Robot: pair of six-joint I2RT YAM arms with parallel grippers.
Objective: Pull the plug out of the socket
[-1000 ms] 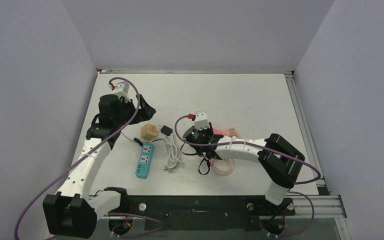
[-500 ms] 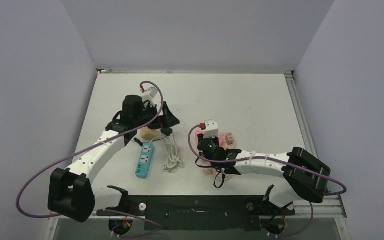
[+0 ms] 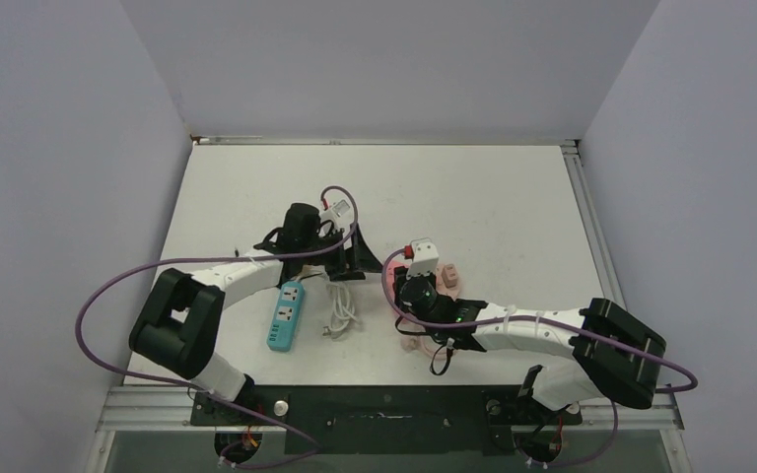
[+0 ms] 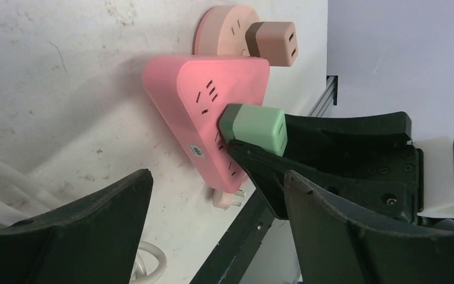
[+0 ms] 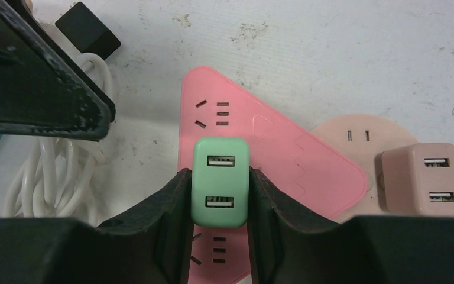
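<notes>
A mint-green plug [image 5: 220, 180] with two USB ports sits in a pink triangular socket [image 5: 284, 160] held up off the white table. My right gripper [image 5: 219, 175] is shut on the green plug, one finger on each side. In the left wrist view the same plug [image 4: 254, 127] stands out of the pink socket [image 4: 195, 100] between the right arm's black fingers [image 4: 343, 127]. My left gripper [image 4: 216, 177] is open just left of the socket, with nothing gripped; one of its fingers [image 5: 35, 77] shows beside the socket's corner.
A round peach socket [image 5: 360, 133] with a brown plug [image 5: 424, 177] lies to the right of the pink one. A coiled white cable [image 3: 340, 305], a black plug [image 5: 87, 35] and a blue power strip [image 3: 285, 315] lie to the left. The table's near edge [image 4: 260, 236] is close.
My left arm has swung right and down from the far left of the table to the pink socket. My right arm has shifted nearer and to the right, still on the green plug.
</notes>
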